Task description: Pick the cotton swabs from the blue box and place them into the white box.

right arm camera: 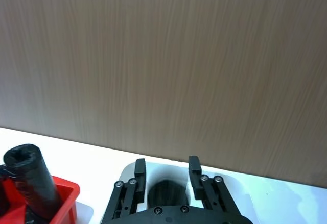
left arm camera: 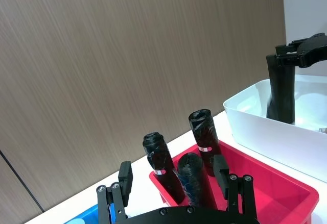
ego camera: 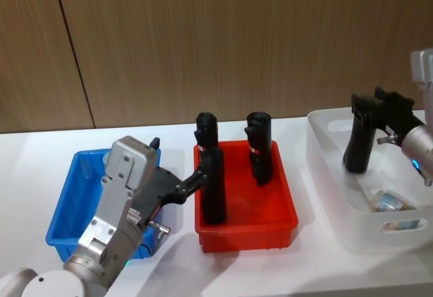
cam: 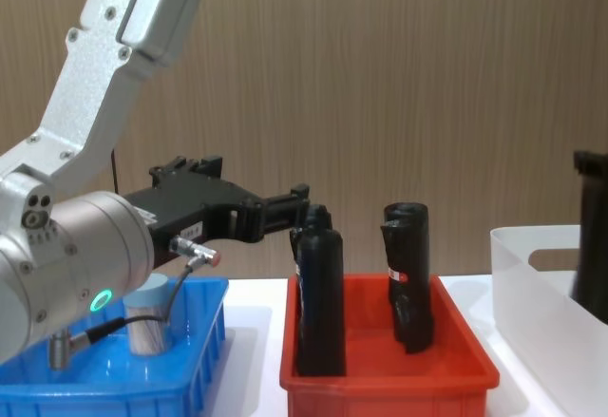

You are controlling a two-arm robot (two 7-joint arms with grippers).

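One tub of cotton swabs (cam: 147, 320) with a pale blue lid stands in the blue box (cam: 190, 360), below my left arm. Another cotton swabs tub (ego camera: 388, 201) lies in the white box (ego camera: 325, 149). My left gripper (ego camera: 196, 178) reaches past the blue box (ego camera: 67, 209) into the red bin. It is open, its fingers (left arm camera: 125, 177) standing either side of the top of a black cylinder (left arm camera: 191, 180). My right gripper (ego camera: 365, 111) is over the white box, opening to let go of another black cylinder (ego camera: 357, 145), which stands upright inside it.
The red bin (ego camera: 270, 228) sits between the blue and white boxes and holds three upright black cylinders, two of them at the back (ego camera: 206, 131) (ego camera: 259, 145). A wood-panelled wall stands close behind the white table (ego camera: 40, 155).
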